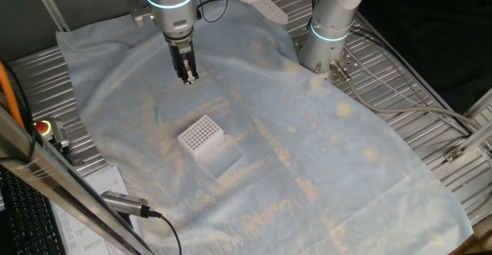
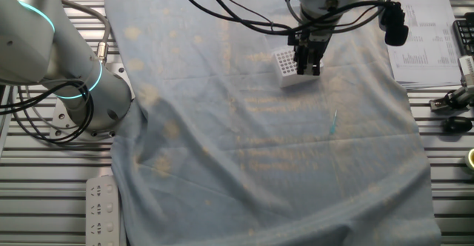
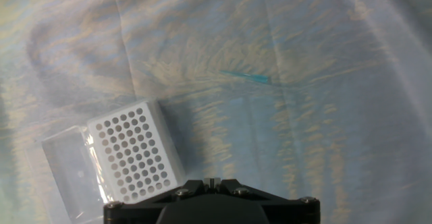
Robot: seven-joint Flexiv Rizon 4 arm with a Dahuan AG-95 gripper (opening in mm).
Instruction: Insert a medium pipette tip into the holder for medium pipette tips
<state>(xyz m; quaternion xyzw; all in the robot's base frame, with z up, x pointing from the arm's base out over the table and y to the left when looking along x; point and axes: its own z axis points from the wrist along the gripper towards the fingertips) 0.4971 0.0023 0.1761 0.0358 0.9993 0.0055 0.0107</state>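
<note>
The medium pipette tip [image 3: 246,77] is a thin teal sliver lying flat on the pale blue cloth; it also shows in the other fixed view [image 2: 333,124] and faintly in one fixed view [image 1: 157,115]. The holder for medium pipette tips [image 1: 201,134] is a white block with a grid of dark holes and an open translucent lid; it also shows in the other fixed view [image 2: 284,62] and the hand view [image 3: 131,153]. My gripper [image 1: 187,75] hangs above the cloth, apart from both, with its fingers together and nothing between them [image 3: 213,181]. It partly overlaps the holder in the other fixed view [image 2: 307,70].
A wrinkled pale blue cloth [image 1: 323,155] covers the table. A second arm's base [image 1: 327,32] stands at the cloth's edge. A red button box [image 1: 42,127] and papers [image 2: 426,38] lie off the cloth on the metal grating.
</note>
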